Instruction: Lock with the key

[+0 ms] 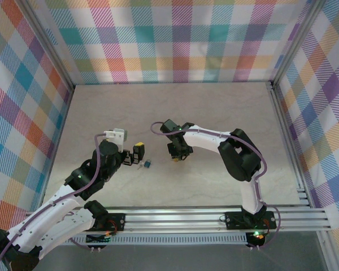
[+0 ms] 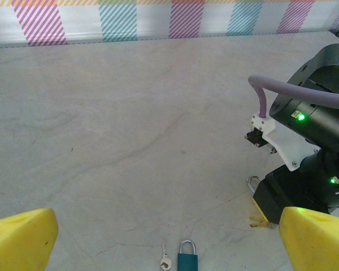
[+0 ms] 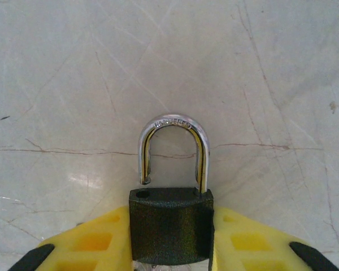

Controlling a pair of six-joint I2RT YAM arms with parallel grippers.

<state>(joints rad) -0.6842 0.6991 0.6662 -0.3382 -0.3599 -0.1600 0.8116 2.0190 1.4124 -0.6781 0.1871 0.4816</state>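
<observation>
Locking is not yet done: your right gripper (image 3: 170, 244) pinches the dark metal padlock (image 3: 169, 217), shackle (image 3: 172, 125) open; the silver key (image 1: 146, 164) lies on the table (image 1: 214, 113) near your spread left gripper (image 1: 137, 154).

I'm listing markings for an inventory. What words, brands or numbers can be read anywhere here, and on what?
"HARDENED": engraved along the top of the shackle of the lock, in the right wrist view. It is small, so this is a likely reading.
Teal padlock: too small to show any marking.
I can read no other text.
</observation>
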